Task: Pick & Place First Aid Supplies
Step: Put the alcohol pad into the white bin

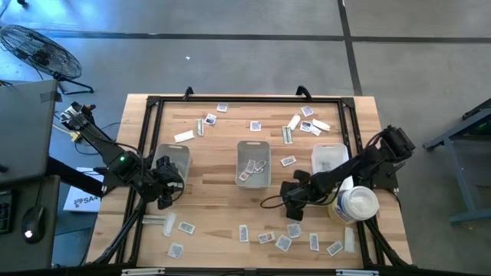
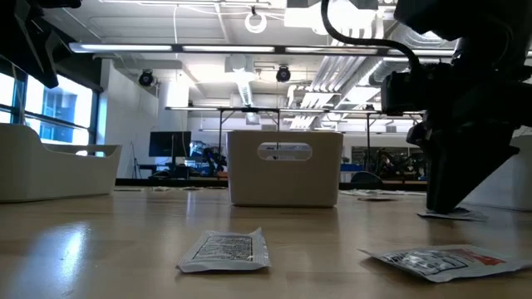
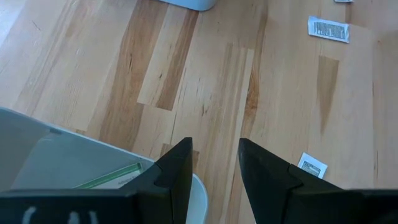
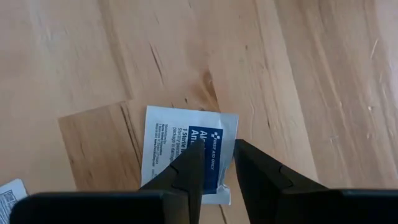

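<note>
My right gripper [image 1: 292, 205] [image 4: 217, 163] points down over a square white sachet with a blue printed patch [image 4: 186, 143], which lies flat on the wood near the table's middle right. Its fingers are open by a narrow gap. In the low view it [image 2: 449, 203] stands over that sachet [image 2: 455, 215]. My left gripper [image 1: 165, 195] [image 3: 216, 155] is open and holds nothing. It hovers at the near end of the left grey tray [image 1: 175, 153] [image 3: 37, 127], where a green-white strip [image 3: 115, 177] lies. My right gripper comes from above, pointing down, with its fingertips [image 4: 189, 163] over the blue-printed end [image 4: 211, 155] of the sachet, one on each side of the print. The sachet lies flat on the table. In the low view the tips reach its surface, but whether they press it I cannot tell.
A grey tray [image 1: 253, 146] [image 2: 284, 166] in the table's middle holds a few packets. A white tray [image 1: 330, 149] and a round white tub [image 1: 357, 205] sit beside my right arm. Packets are scattered along the near edge [image 1: 265, 238] [image 2: 226, 249] and far edge [image 1: 307, 123]. A black frame [image 1: 245, 100] rims the table.
</note>
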`<state>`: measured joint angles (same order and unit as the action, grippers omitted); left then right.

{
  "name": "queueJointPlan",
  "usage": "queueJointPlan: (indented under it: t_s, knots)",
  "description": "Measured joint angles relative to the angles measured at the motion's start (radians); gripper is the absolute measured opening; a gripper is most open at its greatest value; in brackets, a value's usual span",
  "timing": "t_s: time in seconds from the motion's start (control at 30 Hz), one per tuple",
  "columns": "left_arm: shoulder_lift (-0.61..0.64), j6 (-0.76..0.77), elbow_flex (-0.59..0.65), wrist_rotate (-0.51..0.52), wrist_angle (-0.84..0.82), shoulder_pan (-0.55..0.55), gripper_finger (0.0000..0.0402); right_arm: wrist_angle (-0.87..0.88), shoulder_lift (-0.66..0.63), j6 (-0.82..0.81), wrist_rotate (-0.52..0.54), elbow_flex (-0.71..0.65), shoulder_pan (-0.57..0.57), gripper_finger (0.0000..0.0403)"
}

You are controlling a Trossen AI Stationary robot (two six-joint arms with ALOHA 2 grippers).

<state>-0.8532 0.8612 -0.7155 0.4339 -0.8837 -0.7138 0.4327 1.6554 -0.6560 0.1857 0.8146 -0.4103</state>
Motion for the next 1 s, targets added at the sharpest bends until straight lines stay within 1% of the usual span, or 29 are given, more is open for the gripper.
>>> queueJointPlan:
  t_s: [0.4, 0.53, 0.63, 0.73, 1.0]
  knots:
    - [0.000, 0.000, 0.000, 0.000, 0.001, 0.000, 0.0128, -0.004, -0.014, 0.012, 0.010, 0.002, 0.035, 0.0083]
    - [0.000, 0.000, 0.000, 0.000, 0.000, 0.000, 0.0128, -0.027, -0.014, 0.058, 0.003, 0.002, 0.053, 0.0083]
    - [0.000, 0.000, 0.000, 0.000, 0.000, 0.000, 0.0128, -0.053, -0.014, 0.095, -0.033, 0.002, 0.069, 0.0083]
    - [0.000, 0.000, 0.000, 0.000, 0.000, 0.000, 0.0128, -0.053, -0.014, 0.132, -0.042, 0.002, 0.080, 0.0083]
    - [0.000, 0.000, 0.000, 0.000, 0.000, 0.000, 0.0128, -0.062, 0.043, 0.167, -0.059, 0.006, 0.092, 0.0083]
